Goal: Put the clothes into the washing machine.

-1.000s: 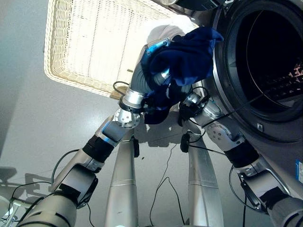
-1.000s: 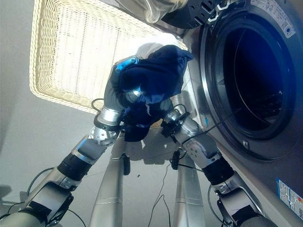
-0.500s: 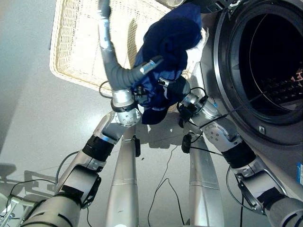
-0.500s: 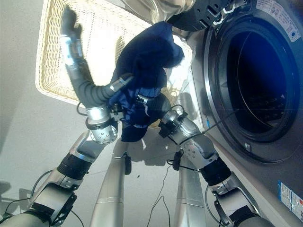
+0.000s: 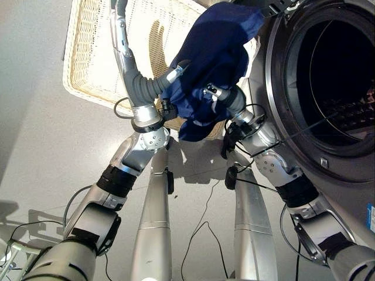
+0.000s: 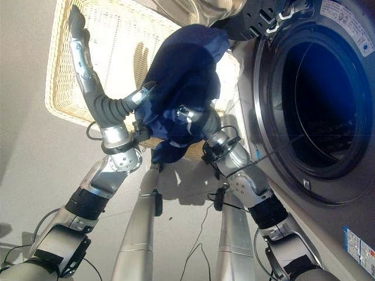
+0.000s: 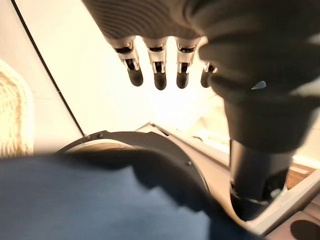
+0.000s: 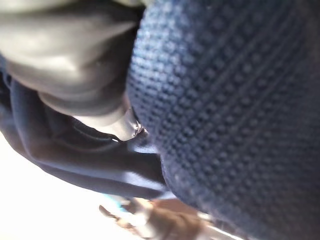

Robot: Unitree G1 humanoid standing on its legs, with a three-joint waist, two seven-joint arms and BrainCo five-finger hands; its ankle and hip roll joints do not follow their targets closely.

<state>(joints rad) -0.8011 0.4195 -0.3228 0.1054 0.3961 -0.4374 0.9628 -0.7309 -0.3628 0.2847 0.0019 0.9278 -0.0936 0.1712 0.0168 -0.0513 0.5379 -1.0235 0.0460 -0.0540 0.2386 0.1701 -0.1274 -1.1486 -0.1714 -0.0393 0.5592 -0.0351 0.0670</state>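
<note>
Right hand (image 8: 95, 75) is buried in the dark blue garment (image 5: 214, 64), which drapes over it, so I cannot tell how its fingers stand; it holds the cloth raised just beside the washing machine's (image 5: 293, 146) open drum mouth (image 5: 337, 76). Left hand (image 6: 79, 29) is apart from the cloth, fingers (image 7: 159, 75) straight and relaxed, up over the wicker basket (image 5: 88, 82) on the floor (image 5: 35, 152).
</note>
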